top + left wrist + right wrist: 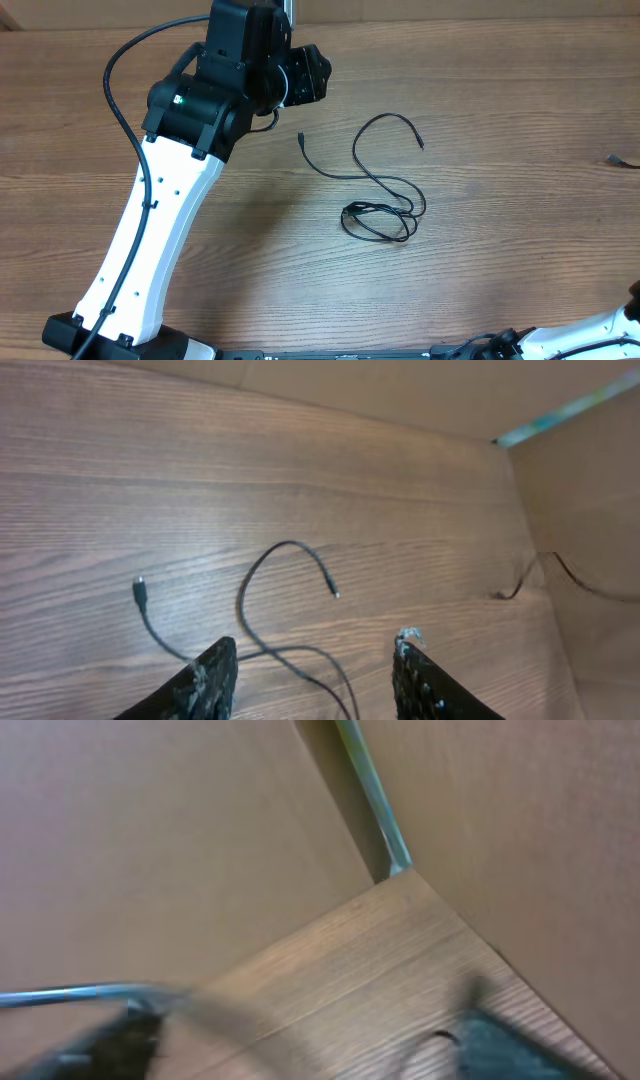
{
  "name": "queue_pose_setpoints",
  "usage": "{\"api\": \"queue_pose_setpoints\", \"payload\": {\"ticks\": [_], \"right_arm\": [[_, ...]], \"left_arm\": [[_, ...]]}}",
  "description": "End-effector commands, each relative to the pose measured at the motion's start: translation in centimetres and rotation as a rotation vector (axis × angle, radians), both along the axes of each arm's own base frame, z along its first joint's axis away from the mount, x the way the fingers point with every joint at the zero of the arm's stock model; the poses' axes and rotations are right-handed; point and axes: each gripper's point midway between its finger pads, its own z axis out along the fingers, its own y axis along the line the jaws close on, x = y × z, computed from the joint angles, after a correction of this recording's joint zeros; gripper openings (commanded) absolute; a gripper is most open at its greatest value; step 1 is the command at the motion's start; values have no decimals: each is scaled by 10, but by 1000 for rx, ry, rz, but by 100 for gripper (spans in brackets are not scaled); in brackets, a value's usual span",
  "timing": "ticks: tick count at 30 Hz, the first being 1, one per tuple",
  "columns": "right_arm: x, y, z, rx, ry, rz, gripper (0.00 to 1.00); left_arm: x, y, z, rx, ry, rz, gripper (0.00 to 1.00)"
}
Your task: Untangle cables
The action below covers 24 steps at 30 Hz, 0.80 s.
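Observation:
The cables (381, 186) lie on the wooden table as thin black cords: one wide open loop and a small flattened coil (376, 222) at its lower end. Two small plug ends (301, 138) (420, 143) lie free. My left gripper (308, 78) hovers up and left of the cables. In the left wrist view the left gripper (315, 660) is open and empty, with the cable loop (285, 548) on the table beyond and between its fingertips. My right gripper (305, 1015) shows only in its blurred wrist view, fingers wide apart, a dark cord between them.
Cardboard walls (180, 840) enclose the table's far side and right corner. Another thin black cord (530, 575) hangs in the air by the right wall, also seen in the overhead view (620, 160). The left arm's white link (150, 240) crosses the table's left part. The right arm's base (590, 335) sits bottom right.

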Motion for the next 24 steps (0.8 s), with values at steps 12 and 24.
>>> {"api": "queue_pose_setpoints", "payload": {"ticks": [12,24], "right_arm": [[29,93,74,-127,20,55,100],[31,115,90,-267,213,-333,100]], "left_arm": [[-36,1,7,273,-131,-215,17],[-82,31,15,371,-108,-244,12]]}}
